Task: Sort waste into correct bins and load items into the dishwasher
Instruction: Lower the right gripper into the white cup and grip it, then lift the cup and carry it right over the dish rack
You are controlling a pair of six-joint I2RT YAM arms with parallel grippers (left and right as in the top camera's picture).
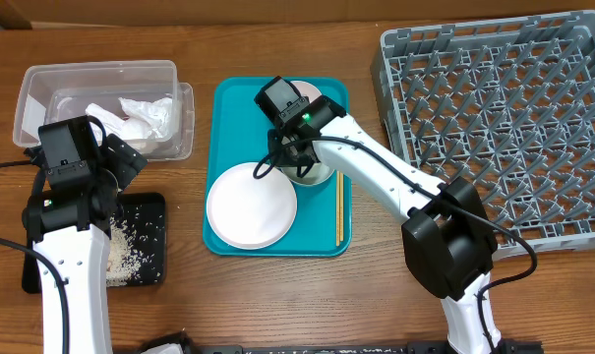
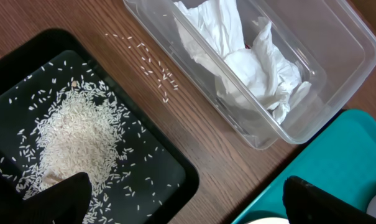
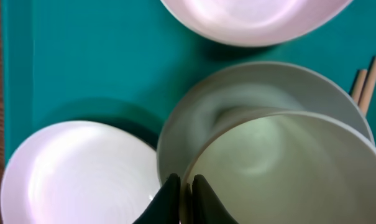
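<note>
Right pincer (image 3: 183, 198) pinches the thin, smooth rim of the off-white bowl (image 3: 281, 168), nested in a matte grey bowl (image 3: 237, 93) mid teal tray (image 3: 82, 62). Left pincer (image 2: 188, 202) hangs spread, empty. This looks like loading: next, lift it clear and carry it to the pegged lattice dish rack (image 1: 494, 118), right of the tray.

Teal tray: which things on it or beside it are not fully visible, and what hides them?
- Pale pink-white round bowl: right wrist view, cut off by the top edge; overhead, partly under the right arm.
- Thin wooden chopsticks: right wrist view, partly hidden by the grey bowl.
- Off-white round bowl pinched by the right hand: right wrist view, cut off below; overhead, partly under the arm.
- Flat black rectangular tray: overhead, partly under the left arm.
</note>
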